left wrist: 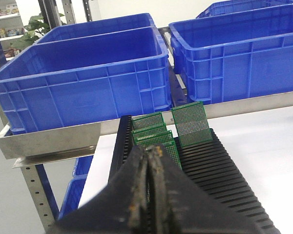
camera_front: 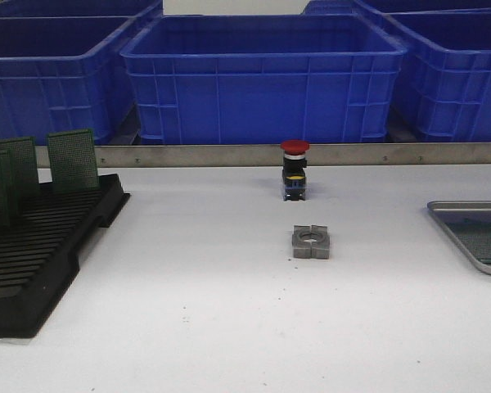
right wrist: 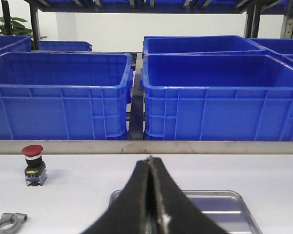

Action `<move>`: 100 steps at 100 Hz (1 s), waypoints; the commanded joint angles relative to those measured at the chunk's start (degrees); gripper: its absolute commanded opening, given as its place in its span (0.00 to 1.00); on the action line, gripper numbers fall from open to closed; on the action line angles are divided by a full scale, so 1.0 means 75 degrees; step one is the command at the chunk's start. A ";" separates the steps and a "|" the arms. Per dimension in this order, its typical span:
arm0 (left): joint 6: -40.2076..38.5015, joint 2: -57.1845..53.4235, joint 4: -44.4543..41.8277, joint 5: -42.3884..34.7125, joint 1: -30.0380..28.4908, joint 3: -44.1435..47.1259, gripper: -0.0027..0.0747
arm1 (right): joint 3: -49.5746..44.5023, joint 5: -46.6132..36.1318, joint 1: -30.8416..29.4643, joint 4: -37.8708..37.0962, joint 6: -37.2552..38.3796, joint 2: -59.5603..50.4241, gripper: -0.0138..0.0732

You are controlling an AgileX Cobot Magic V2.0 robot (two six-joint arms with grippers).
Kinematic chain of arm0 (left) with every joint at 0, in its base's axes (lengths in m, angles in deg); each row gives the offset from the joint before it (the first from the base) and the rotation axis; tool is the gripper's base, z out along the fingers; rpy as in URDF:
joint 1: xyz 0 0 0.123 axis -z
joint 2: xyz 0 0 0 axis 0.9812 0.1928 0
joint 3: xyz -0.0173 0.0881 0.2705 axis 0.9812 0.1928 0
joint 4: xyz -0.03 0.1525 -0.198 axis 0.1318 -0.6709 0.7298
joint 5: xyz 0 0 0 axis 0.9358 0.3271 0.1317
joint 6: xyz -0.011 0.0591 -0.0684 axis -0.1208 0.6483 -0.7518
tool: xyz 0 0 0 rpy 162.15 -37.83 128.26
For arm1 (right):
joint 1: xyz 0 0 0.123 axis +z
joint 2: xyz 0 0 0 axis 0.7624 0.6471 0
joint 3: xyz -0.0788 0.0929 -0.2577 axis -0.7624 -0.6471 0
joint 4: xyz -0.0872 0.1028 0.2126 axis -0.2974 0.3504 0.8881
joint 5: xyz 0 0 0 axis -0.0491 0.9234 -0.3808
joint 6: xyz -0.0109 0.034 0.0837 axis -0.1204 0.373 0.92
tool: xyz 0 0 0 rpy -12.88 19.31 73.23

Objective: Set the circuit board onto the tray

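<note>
Above the white table [camera_front: 213, 327] your left gripper [left wrist: 150, 155] and right gripper [right wrist: 150, 163] both have their fingers pressed together, holding nothing. On your right, the metal tray [camera_front: 462, 236] already has a green circuit board [camera_front: 484, 240] lying flat in it. On your left, the black rack [camera_front: 41, 254] holds several more boards [camera_front: 72, 160] upright in its slots. Between them stand a red push button [camera_front: 295, 169] and a grey metal clamp [camera_front: 311, 241], apart. Blue bins [camera_front: 262, 78] line the shelf behind.
</note>
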State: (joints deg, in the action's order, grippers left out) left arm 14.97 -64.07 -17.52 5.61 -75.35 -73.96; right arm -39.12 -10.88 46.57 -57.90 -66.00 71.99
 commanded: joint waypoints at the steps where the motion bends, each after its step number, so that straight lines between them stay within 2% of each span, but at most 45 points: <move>1: -0.0065 -0.0253 0.0010 -0.0650 -0.0015 0.0297 0.01 | -0.0082 -0.1005 0.0038 -0.0071 0.0019 -0.0144 0.08; 11: -0.0065 -0.0253 0.0010 -0.0650 -0.0015 0.0297 0.01 | -0.0375 -0.1365 0.0209 -0.0071 0.0019 -0.0144 0.08; 23: -0.0065 -0.0253 0.0010 -0.0650 -0.0015 0.0297 0.01 | -0.0360 -0.1268 0.0381 -0.0071 0.0012 -0.0144 0.08; 100: -0.0065 -0.0253 0.0010 -0.0650 -0.0015 0.0297 0.01 | -0.0360 -0.1274 0.0381 -0.0071 0.0019 -0.0144 0.08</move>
State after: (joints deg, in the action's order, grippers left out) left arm 14.97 -64.07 -17.52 5.49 -75.35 -73.96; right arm -41.43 -15.52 49.46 -57.90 -65.89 71.94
